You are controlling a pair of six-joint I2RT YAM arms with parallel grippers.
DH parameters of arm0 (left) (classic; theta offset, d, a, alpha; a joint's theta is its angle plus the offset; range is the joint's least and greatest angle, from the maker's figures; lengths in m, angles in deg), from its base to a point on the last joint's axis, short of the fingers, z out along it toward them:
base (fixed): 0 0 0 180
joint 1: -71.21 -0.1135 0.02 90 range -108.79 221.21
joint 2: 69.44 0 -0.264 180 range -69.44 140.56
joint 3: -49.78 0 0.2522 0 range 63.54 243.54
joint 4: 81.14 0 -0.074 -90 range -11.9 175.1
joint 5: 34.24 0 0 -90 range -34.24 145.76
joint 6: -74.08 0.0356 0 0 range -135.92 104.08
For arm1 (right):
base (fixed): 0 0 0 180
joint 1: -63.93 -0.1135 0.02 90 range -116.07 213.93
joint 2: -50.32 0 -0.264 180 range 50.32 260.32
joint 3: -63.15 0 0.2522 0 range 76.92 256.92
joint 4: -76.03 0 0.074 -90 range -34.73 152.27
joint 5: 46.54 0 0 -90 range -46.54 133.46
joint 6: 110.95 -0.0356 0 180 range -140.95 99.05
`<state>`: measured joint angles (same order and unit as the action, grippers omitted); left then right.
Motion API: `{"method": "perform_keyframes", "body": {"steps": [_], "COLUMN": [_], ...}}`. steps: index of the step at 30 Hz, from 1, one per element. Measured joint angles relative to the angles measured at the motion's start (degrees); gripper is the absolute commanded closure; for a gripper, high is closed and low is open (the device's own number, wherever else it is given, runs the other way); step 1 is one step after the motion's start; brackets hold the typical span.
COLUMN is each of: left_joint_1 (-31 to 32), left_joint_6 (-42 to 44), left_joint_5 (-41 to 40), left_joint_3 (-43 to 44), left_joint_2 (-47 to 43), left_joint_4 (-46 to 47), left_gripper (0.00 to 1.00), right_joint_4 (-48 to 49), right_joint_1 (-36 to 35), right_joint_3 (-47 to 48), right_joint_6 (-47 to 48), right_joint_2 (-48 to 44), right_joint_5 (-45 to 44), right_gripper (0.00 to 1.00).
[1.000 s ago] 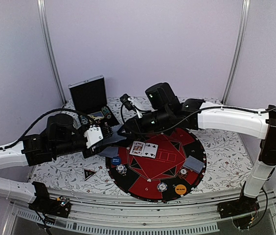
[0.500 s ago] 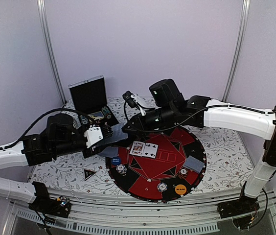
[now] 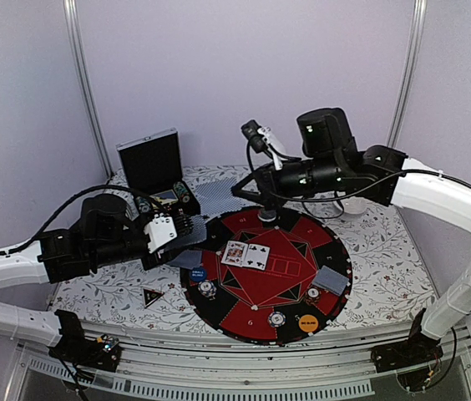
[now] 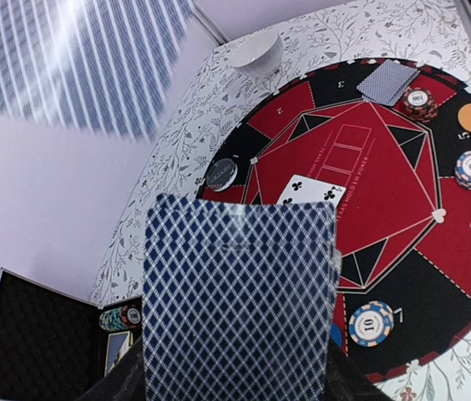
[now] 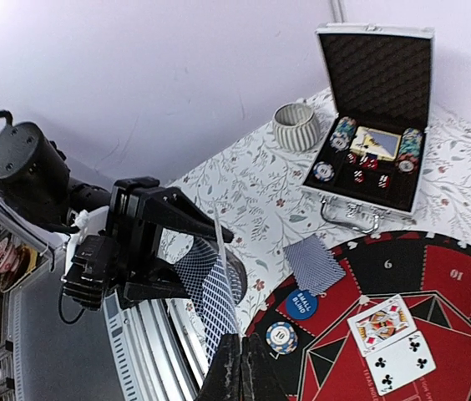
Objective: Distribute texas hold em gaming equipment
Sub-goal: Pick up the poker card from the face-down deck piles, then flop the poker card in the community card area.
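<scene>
My left gripper (image 3: 184, 229) is part open around a deck of blue-backed playing cards (image 4: 240, 292), held just left of the round mat (image 3: 244, 322). Above the mat's far edge, my right gripper (image 5: 250, 357) is shut on a single card (image 5: 219, 284), lifted clear of the deck; this card (image 3: 219, 195) hangs in the air. Two face-up cards (image 3: 245, 254) lie on the mat with face-down cards (image 3: 331, 279), striped chips (image 3: 207, 289), a blue button (image 3: 198, 273) and an orange button (image 3: 307, 322). A black triangular marker (image 3: 152, 296) lies left of the mat.
The open silver-edged case (image 3: 154, 167) stands at the back left with chips and cards inside. A ribbed white cup (image 5: 296, 125) sits beside it. A white bowl (image 4: 258, 52) stands beyond the mat's far side.
My right gripper closed on a card at the deck, then rose up and to the right with it. The left arm and its deck stayed put.
</scene>
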<state>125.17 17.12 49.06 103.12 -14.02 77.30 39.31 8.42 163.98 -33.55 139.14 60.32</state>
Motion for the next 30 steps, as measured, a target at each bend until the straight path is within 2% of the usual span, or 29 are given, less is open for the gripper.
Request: {"method": "perform_keyframes", "body": {"steps": [4,6,10,18,23,26,30], "left_joint_1": [0.00,0.00,0.00,0.00,0.00,0.00,0.00], "left_joint_6": [0.00,0.00,-0.02,-0.02,-0.02,-0.02,-0.02], "left_joint_5": [0.00,-0.02,-0.02,-0.20,-0.20,-0.20,-0.17], "left_joint_3": [0.00,0.00,0.00,0.00,0.00,0.00,0.00], "left_joint_2": [0.00,0.00,0.00,0.00,0.00,0.00,0.00], "left_joint_4": [0.00,0.00,0.00,0.00,0.00,0.02,0.02], "left_gripper": [0.47,0.47,0.47,0.47,0.47,0.47,0.47], "right_joint_4": [-0.33,-1.92,-6.43,-15.76,-17.64,-17.57,-16.79], "right_joint_1": [2.91,4.07,6.05,6.71,3.87,0.26,-3.58], "right_joint_3": [-3.45,-5.68,-7.69,-7.45,-6.54,-6.56,-7.15], "right_joint_6": [0.66,1.42,3.72,12.17,18.84,23.30,28.61], "right_joint_2": [-6.91,-9.42,-8.52,8.76,19.23,23.32,26.29], "right_joint_5": [-3.80,-9.25,-20.00,-43.71,-55.49,-57.24,-53.75], "right_gripper": [0.98,0.98,0.98,0.98,0.98,0.98,0.98]}}
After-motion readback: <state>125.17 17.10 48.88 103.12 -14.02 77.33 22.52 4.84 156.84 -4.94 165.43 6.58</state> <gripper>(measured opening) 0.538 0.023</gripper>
